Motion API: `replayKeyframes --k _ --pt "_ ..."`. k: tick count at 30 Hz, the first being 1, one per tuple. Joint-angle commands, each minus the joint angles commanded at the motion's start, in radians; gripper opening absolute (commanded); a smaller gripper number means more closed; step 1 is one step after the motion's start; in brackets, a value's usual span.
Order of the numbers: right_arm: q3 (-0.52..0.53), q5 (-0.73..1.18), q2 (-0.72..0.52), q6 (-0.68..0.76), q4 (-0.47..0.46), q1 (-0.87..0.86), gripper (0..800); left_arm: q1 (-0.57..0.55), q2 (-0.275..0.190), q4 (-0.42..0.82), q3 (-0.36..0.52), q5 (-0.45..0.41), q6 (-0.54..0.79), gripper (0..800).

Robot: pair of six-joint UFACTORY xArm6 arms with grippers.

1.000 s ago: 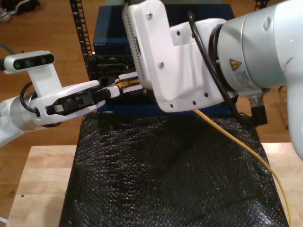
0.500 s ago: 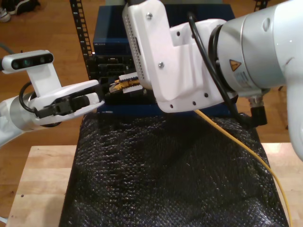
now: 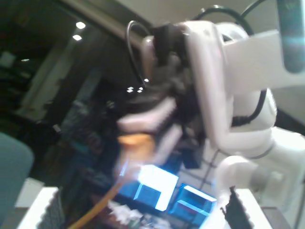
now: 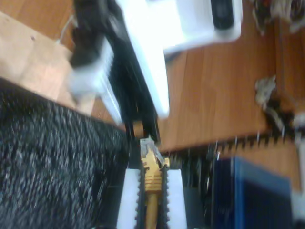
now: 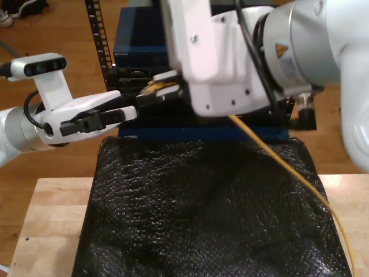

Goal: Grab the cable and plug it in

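While tight on the cable (image 5: 277, 157), my second gripper (image 4: 152, 171); my first gripper's (image 5: 130, 107) fingers (image 5: 112, 98) wide.

A black textured mat (image 5: 196, 219) covers the middle of a pale wooden table (image 5: 46, 225). Beyond it stands a blue box (image 5: 138, 40) beside a black perforated rail (image 5: 99, 40), all above a brown wooden floor (image 5: 52, 34).

Wrist views blurred, exterior evenly lit
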Motion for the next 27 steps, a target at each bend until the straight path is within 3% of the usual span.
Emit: replayKeyframes --k 5,10,15,20,27 --pt "-0.011 0.074 0.038 0.038 0.000 -0.133 1 0.002 -0.017 0.029 -0.046 -0.066 0.002 798" --pt "-0.014 0.193 0.057 0.043 0.002 -0.265 1 0.002 -0.031 0.164 -0.106 -0.178 0.003 798" --pt "-0.012 0.324 0.064 0.069 0.000 -0.373 1 0.000 -0.064 0.336 -0.157 -0.295 0.005 798" --pt "-0.012 0.453 0.083 0.083 -0.005 -0.448 1 -0.002 -0.098 0.525 -0.189 -0.358 0.008 798" --pt "-0.006 0.543 0.094 0.083 -0.012 -0.525 1 -0.003 -0.164 0.859 -0.199 -0.471 0.054 798"
